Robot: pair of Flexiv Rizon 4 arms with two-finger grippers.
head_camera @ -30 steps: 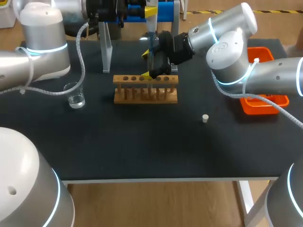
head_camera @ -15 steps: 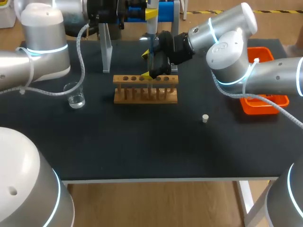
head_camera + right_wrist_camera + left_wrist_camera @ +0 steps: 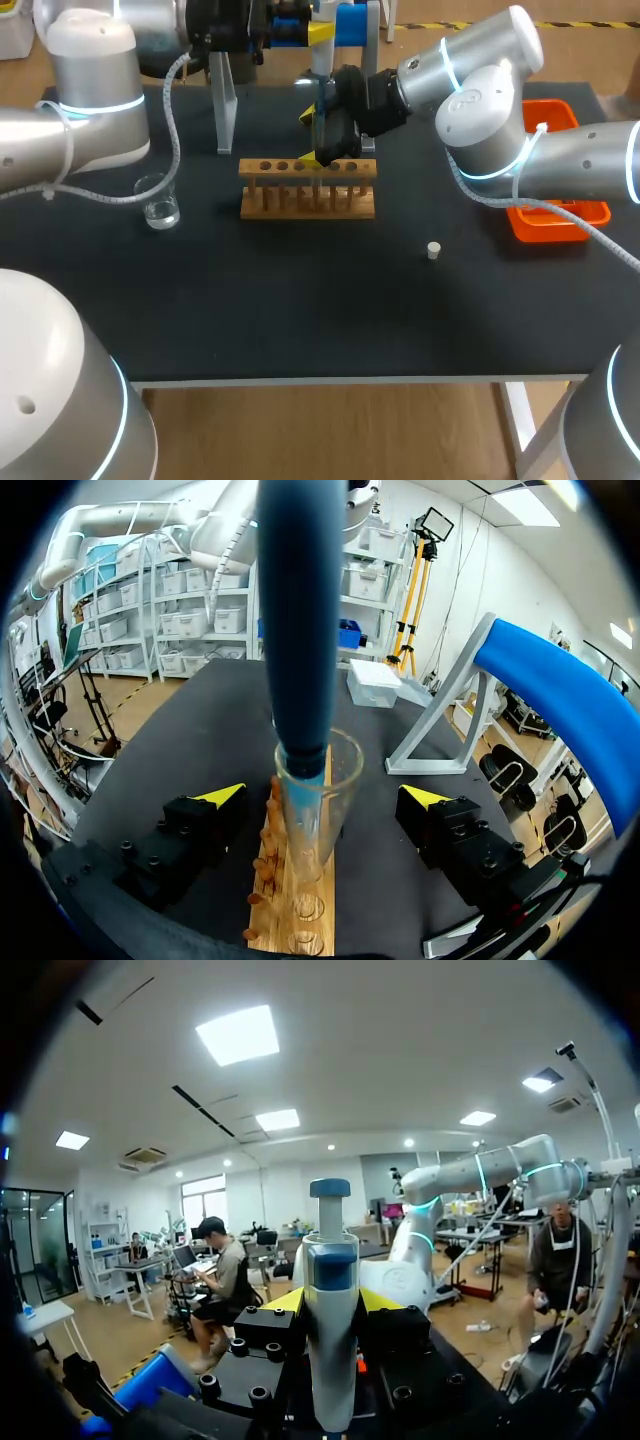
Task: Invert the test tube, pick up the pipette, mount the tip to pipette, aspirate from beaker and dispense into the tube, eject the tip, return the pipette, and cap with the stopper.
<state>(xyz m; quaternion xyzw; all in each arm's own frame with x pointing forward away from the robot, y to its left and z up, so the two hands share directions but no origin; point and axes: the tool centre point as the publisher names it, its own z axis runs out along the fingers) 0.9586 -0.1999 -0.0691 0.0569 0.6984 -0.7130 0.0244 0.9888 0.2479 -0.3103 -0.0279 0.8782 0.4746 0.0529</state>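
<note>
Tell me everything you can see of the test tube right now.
The test tube is clear glass, uncapped, and stands upright in the wooden rack with its open mouth up. The pipette hangs straight above it, with its clear tip inside the mouth. The right gripper straddles the tube, but both fingers stand clear of the glass, so nothing grips it. I cannot tell whether it holds any liquid.

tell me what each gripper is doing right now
Left gripper: shut on the pipette.
Right gripper: open, test tube standing between its fingers, not touched.
</note>
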